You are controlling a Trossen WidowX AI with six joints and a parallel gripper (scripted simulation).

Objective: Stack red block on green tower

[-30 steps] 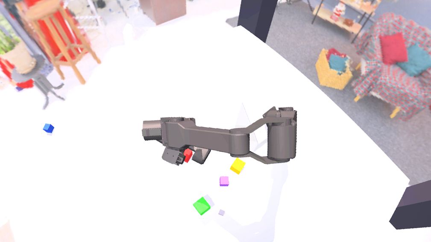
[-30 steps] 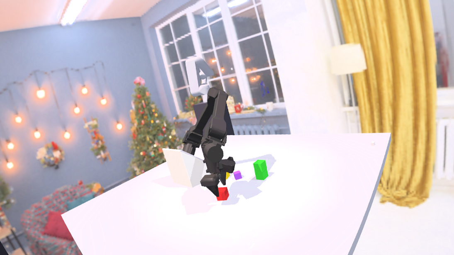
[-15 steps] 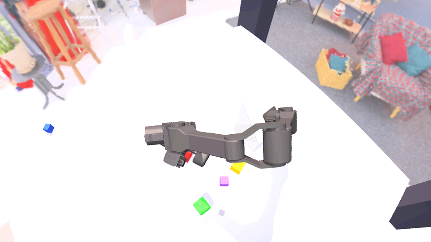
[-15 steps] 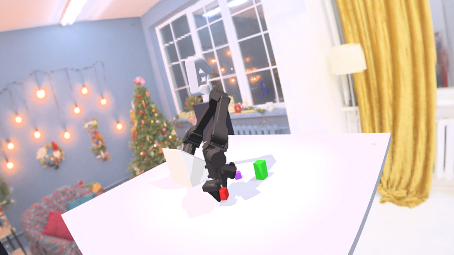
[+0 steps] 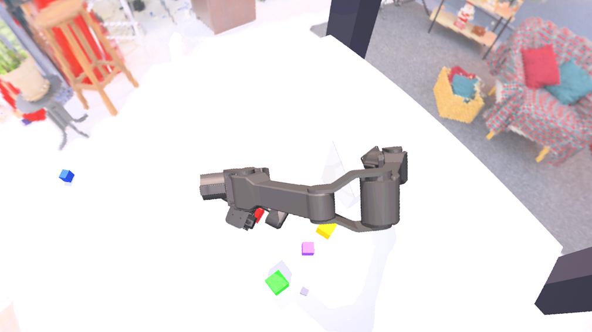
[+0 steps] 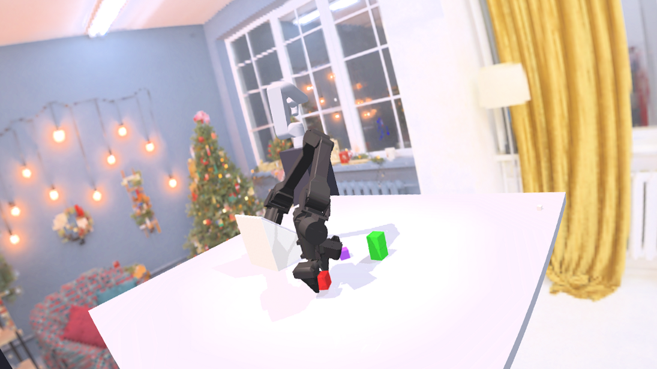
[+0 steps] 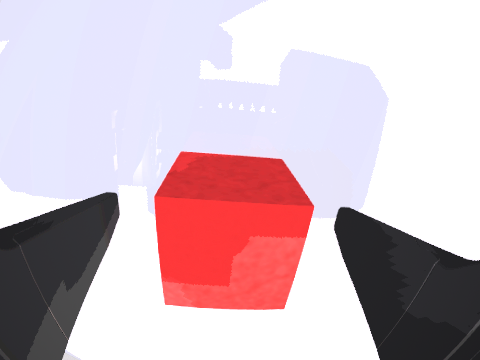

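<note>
The red block (image 5: 258,213) (image 6: 323,279) (image 7: 230,230) lies on the white table, between my two dark fingers. My gripper (image 5: 259,218) (image 6: 319,276) (image 7: 230,212) is open and lowered around the block, with a gap on each side of it. The green tower (image 5: 277,282) (image 6: 376,245) stands upright on the table, a short way from the gripper.
A yellow block (image 5: 325,230) and a purple block (image 5: 308,248) (image 6: 344,253) lie between the arm and the tower. A tiny pale cube (image 5: 303,291) sits beside the tower. A blue block (image 5: 66,175) lies far off to the left. A white panel (image 6: 263,242) stands by the arm's base.
</note>
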